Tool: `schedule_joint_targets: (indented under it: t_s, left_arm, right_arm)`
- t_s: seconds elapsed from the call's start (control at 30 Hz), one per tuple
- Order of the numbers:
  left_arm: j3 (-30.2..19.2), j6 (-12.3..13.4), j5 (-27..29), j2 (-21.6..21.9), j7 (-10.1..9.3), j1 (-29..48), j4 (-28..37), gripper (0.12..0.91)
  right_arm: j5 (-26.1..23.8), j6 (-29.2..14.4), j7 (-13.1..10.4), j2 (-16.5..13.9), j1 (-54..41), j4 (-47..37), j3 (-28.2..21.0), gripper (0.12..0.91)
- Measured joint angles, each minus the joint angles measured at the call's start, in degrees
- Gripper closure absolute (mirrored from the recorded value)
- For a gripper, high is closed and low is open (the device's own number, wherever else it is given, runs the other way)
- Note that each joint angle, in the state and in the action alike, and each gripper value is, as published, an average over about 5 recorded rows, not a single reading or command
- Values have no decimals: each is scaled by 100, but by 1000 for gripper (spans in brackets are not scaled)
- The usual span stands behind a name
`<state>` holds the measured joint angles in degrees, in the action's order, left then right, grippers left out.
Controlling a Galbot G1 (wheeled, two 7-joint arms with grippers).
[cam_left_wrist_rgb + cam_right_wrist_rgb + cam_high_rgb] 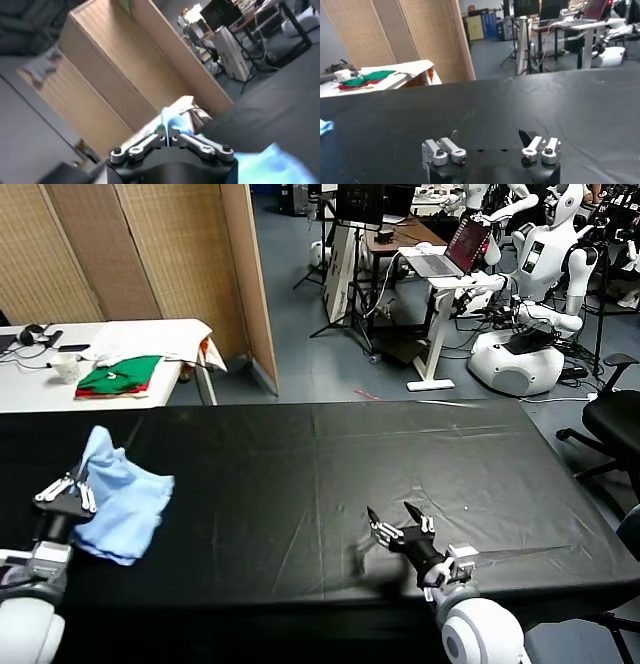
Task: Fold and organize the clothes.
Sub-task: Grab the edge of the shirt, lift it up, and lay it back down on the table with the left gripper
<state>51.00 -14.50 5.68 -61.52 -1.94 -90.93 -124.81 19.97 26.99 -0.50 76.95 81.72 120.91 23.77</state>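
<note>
- T-shirt: pale light-blue, thin and soft, with no print visible. It sits bunched in a loose heap on the black table, at the table's left end, with one peak of cloth lifted above the rest.
- Left gripper: at the heap's left edge, jaws clenched on a pinch of the fabric; the left wrist view shows a sliver of blue cloth rising from between the closed fingertips.
- Handling, as a judgement: the garment looks light and limp, so it will likely drape and sag from any single hold and will not keep a shape until laid flat. A pinch through one layer may slip; a hem, shoulder seam or sleeve edge appears the firmer place to take hold.
- Right gripper: well apart from the T-shirt, low over the table's near edge, jaws spread wide and empty, as its own wrist view confirms.
- Table covering: matte black sheet, faintly creased, apparently offering little slide.
- Folded garments: a green and red stack on the white side table beyond the black table's far-left corner.
- Partition: tan woven panels behind that side table.
</note>
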Motion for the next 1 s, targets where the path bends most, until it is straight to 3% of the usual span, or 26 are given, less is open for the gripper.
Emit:
schedule_joint_targets:
  t_s: [0.3, 0.53, 0.77, 0.83, 1.0]
  left_arm:
    - [-1569, -505, -1030, -1293, -137, -1, -163, 866]
    - [-2656, -584, -1560, -2080, -291, 229, 107, 866]
    - [-3059, -527, -1663, -2470, -226, 365, 332, 859]
    - [-3093, -474, -1612, -2498, -131, 371, 359, 808]
    - [-3152, -208, -1442, -2432, 133, 297, 296, 549]
  right_arm:
    - [14, -7, 2, 53, 42, -6, 78, 118]
    - [303, 41, 9, 40, -83, -107, -57, 118]
    - [794, 225, 3, -31, -234, -155, -287, 118]
    - [984, 327, 18, -59, -284, -175, -367, 118]
    - [1397, 575, 66, -130, -463, -276, -614, 118]
